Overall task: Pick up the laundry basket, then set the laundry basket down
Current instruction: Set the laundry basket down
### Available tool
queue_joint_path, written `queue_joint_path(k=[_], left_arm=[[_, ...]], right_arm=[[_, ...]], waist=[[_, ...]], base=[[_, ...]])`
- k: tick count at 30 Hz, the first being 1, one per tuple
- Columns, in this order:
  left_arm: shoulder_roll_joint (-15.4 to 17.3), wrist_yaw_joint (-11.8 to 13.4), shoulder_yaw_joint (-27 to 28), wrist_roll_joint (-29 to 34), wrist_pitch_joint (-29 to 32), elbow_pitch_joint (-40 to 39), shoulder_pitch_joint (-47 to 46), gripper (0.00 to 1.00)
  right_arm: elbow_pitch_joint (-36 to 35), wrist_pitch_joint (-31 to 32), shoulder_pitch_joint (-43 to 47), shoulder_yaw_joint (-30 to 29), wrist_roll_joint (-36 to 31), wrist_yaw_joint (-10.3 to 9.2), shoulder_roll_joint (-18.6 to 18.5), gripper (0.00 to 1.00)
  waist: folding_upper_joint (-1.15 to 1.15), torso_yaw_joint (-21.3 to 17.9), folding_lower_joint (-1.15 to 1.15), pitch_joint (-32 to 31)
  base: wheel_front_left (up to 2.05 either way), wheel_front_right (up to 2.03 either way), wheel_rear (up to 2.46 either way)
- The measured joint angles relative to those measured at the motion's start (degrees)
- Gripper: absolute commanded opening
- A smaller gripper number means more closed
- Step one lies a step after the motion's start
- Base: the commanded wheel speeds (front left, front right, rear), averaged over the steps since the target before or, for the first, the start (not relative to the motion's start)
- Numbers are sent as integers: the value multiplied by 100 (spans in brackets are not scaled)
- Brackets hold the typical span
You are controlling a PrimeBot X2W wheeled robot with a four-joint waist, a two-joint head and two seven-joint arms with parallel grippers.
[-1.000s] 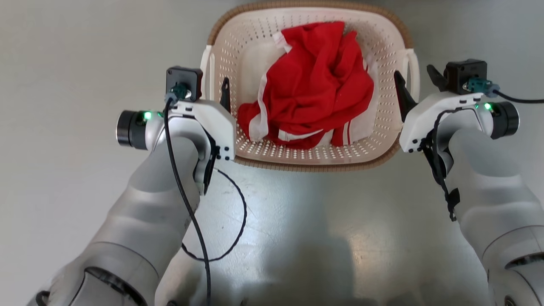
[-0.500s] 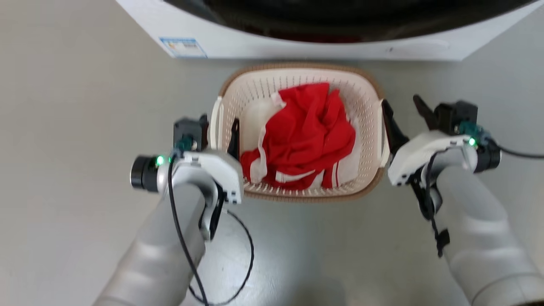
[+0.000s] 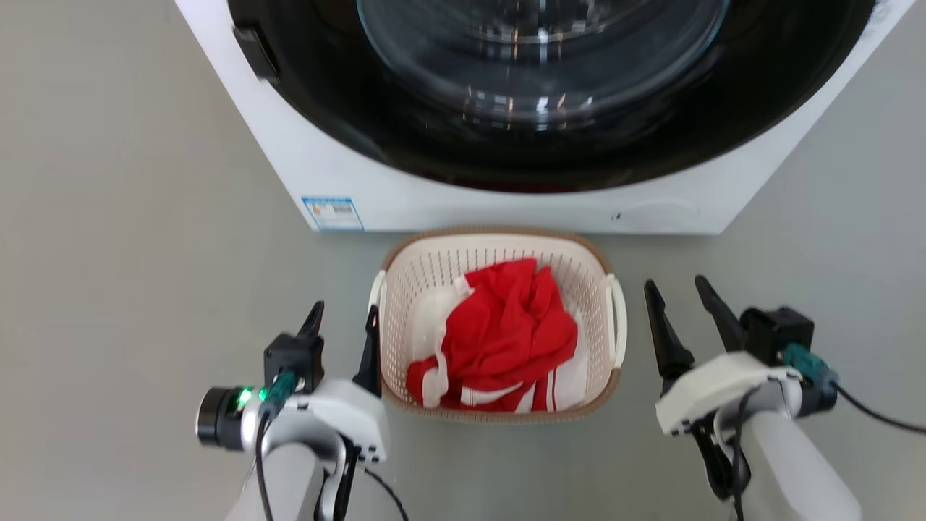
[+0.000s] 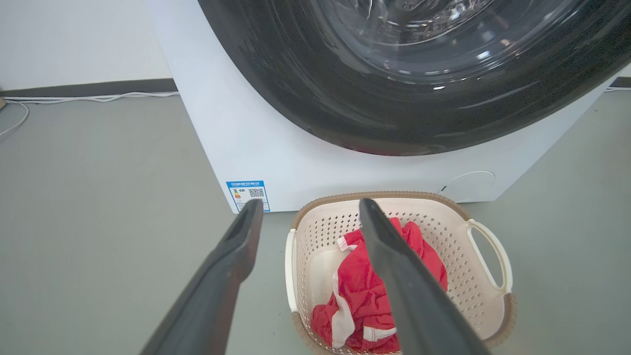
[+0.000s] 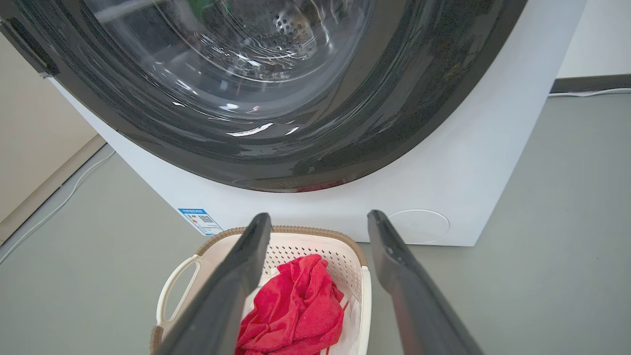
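The laundry basket (image 3: 593, 289), cream and perforated with a brown rim, sits on the grey floor just in front of the washing machine. A crumpled red garment with white stripes (image 3: 506, 333) lies inside it. My left gripper (image 3: 344, 318) is open beside the basket's left handle (image 3: 377, 291), holding nothing. On the other side, my right gripper (image 3: 674, 289) is open too, a short gap from the right handle (image 3: 619, 318). In the left wrist view, the basket (image 4: 458, 236) lies below the open left gripper (image 4: 310, 204). In the right wrist view, the basket (image 5: 296, 254) lies under the open right gripper (image 5: 319, 217).
The white washing machine (image 3: 448, 195) with its big dark round door (image 3: 542, 87) stands right behind the basket. A blue label (image 3: 332, 213) is at its lower left corner. White cables (image 4: 88, 97) run along the wall base. Bare grey floor lies on both sides.
The head camera has pulled up and back, bringing the washing machine into view. Both grippers, which straddled the basket's handles, now stand free beside it.
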Motion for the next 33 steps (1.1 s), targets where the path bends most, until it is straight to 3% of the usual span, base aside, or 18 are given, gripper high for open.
queue_joint_path(k=[10,19,33], left_arm=[[48,-66,616,535,-1,-1200,1354,100],[5,-75,823,728,0,-1931,2308,100],[-16,-124,1036,778,0,-2421,3008,100]], right_arm=[[-1099,-1,1132,-40,98,0,29,100],[-1803,-1,2024,14,189,0,48,100],[-2238,-1,2661,-29,236,0,65,100]], waist=[[0,-107,0,-837],[0,-187,0,-1399],[0,-338,0,-1832]], base=[[0,0,0],[0,0,0],[0,0,0]])
